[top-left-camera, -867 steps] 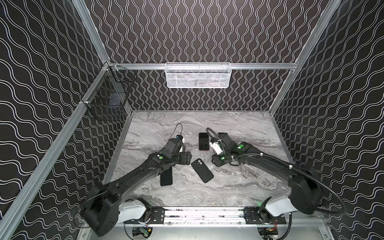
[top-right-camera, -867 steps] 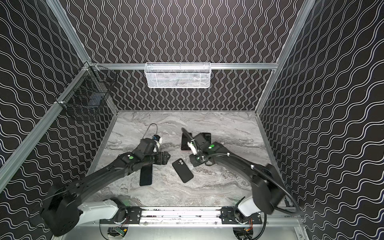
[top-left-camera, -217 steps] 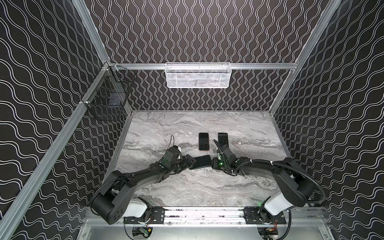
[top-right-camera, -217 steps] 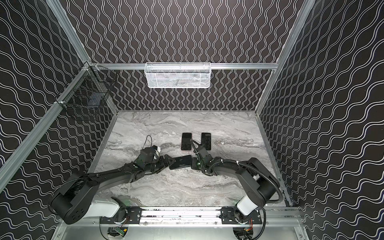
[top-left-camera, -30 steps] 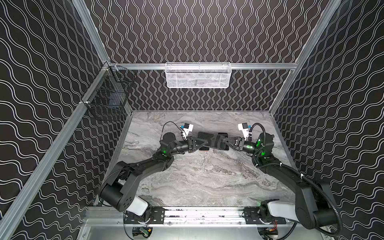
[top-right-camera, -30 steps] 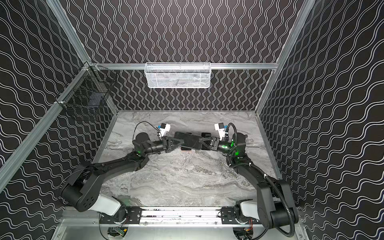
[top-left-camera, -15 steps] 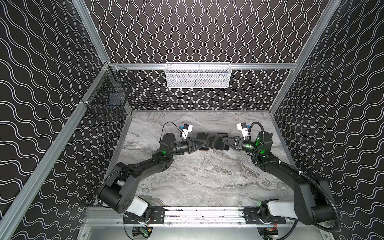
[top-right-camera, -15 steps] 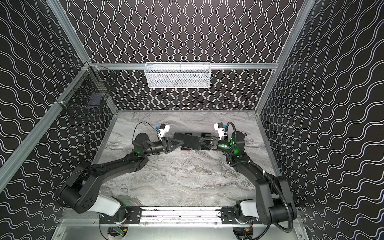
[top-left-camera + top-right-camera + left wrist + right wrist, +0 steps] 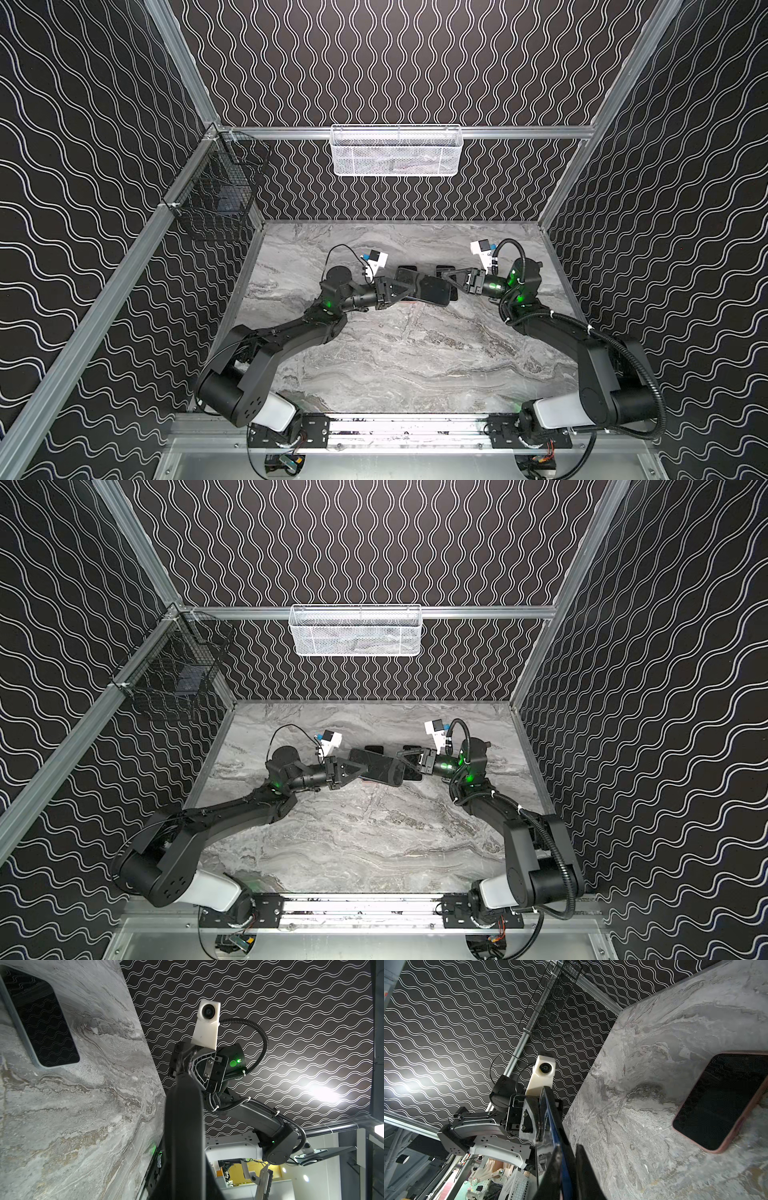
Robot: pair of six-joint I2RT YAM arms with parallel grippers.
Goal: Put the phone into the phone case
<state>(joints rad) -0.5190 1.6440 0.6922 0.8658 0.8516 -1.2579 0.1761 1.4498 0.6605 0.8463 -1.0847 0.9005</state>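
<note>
**Aloft, phone spans both claws**

Near the back of the marble table (image 9: 395, 353), the left gripper (image 9: 409, 292) is clamped on one short end of the dark, blue-edged phone (image 9: 429, 289), holding it clear of the surface. The right gripper (image 9: 446, 276) meets the opposite end; whether it pinches, I cannot tell. A grey-rimmed phone (image 9: 41, 1018) and a pink-cased phone (image 9: 720, 1101) lie flat below.

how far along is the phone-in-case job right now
Done: the phone is lifted off the table. In hand: the left gripper is clamped on one end and the right gripper is closing on the other. Left: these views do not show whether it is seated in the phone case, so fitting may remain.
</note>
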